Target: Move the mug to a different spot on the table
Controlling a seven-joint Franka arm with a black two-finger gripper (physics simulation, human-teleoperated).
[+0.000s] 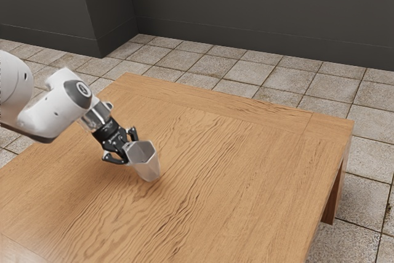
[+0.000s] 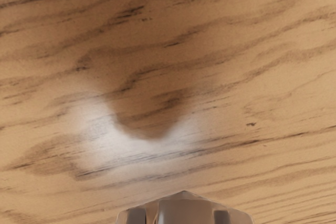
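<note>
At the exterior view's left, my white arm (image 1: 43,106) reaches in over the wooden table (image 1: 258,170). My claw (image 1: 125,146) grips the mug (image 1: 146,162), with one finger on each side near its rim. The pale, faceted mug hangs tilted, its base pointing away from my claw and down at the wood. Just under my hand in the wrist view sits the blurred mug (image 2: 184,211), and beyond it a dark shadow (image 2: 149,111) lies on the grain.
</note>
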